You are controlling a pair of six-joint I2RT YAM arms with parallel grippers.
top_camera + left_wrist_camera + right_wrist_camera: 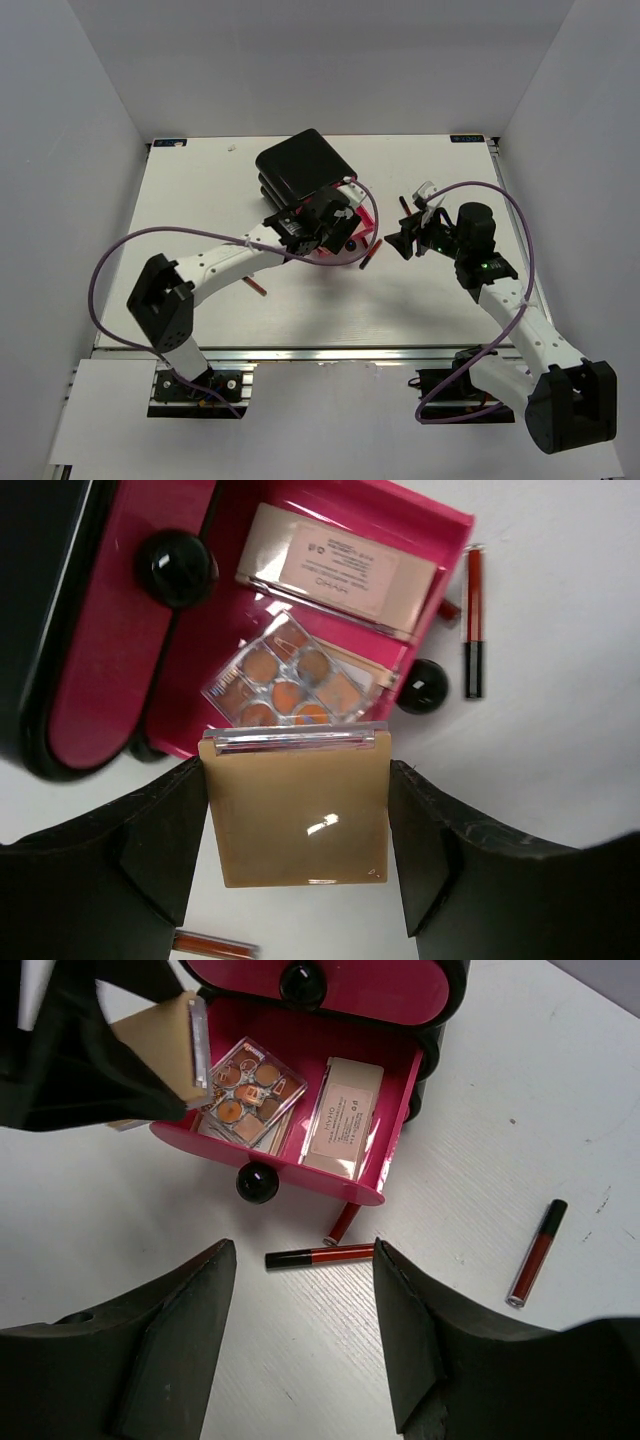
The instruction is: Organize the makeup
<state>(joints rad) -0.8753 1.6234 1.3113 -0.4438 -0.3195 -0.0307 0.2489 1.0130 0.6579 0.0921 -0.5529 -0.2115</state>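
My left gripper [295,855] is shut on a flat tan packet [295,810] and holds it at the near edge of the open pink drawer [445,525]. In the drawer lie a small palette packet [285,685] and a flat beige case [340,575]. The right wrist view shows the drawer [395,1090] and the held tan packet [165,1045]. My right gripper [300,1345] is open and empty above the table, just in front of a black-and-red lipstick tube [320,1255]. A second tube [342,1225] pokes from under the drawer. A third [535,1252] lies to the right.
The black box [300,165] with pink drawers stands at the back centre, its upper drawer [330,980] closed. Another lipstick tube [257,288] lies on the table beside my left arm. Both grippers [335,235] [400,245] are close together in front of the box.
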